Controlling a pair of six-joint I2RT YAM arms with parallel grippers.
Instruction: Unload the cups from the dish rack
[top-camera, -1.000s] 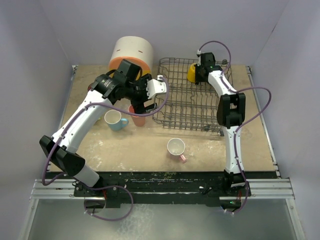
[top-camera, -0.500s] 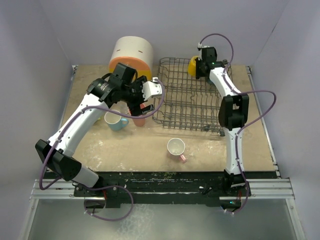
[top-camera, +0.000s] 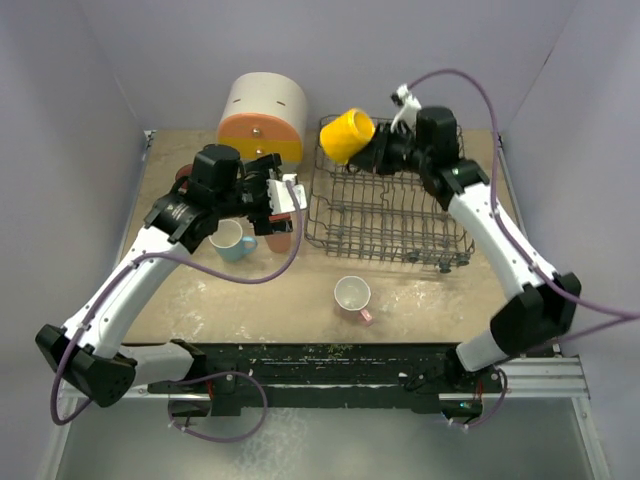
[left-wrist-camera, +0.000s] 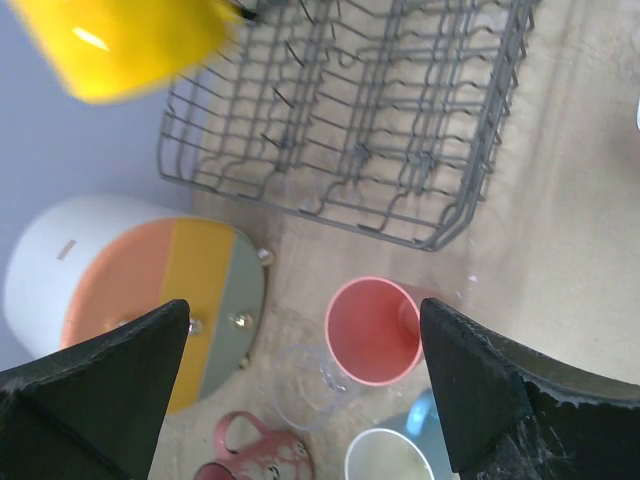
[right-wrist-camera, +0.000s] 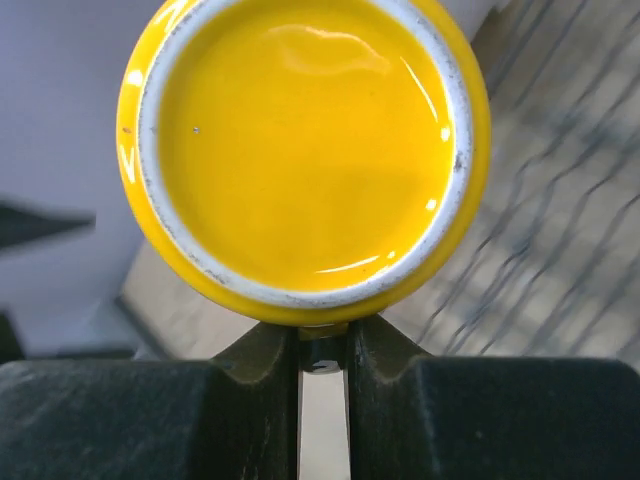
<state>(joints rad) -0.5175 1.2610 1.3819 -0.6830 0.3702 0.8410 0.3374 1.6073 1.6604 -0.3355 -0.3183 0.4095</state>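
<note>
My right gripper (top-camera: 385, 150) (right-wrist-camera: 322, 352) is shut on the handle of a yellow cup (top-camera: 347, 134) (right-wrist-camera: 305, 150). It holds the cup tilted in the air over the far left corner of the dish rack (top-camera: 385, 215) (left-wrist-camera: 400, 120), a dark grey wire basket with no cups showing in it. My left gripper (top-camera: 285, 195) (left-wrist-camera: 303, 320) hangs open left of the rack, above a salmon tumbler (top-camera: 281, 238) (left-wrist-camera: 372, 332), a clear glass (left-wrist-camera: 305, 385) and a light blue mug (top-camera: 230, 240) (left-wrist-camera: 400, 460). A pink mug (top-camera: 352, 296) stands in front of the rack.
A round cream cabinet (top-camera: 262, 115) (left-wrist-camera: 130, 290) with orange, yellow and grey drawer fronts stands at the back, left of the rack. A pink patterned mug (left-wrist-camera: 255, 455) sits near it. Walls close in the table's left, right and far sides.
The right arm has lifted the yellow cup out of the rack's far side and swung it up and to the left. The left arm has turned its gripper almost in place, still open.
</note>
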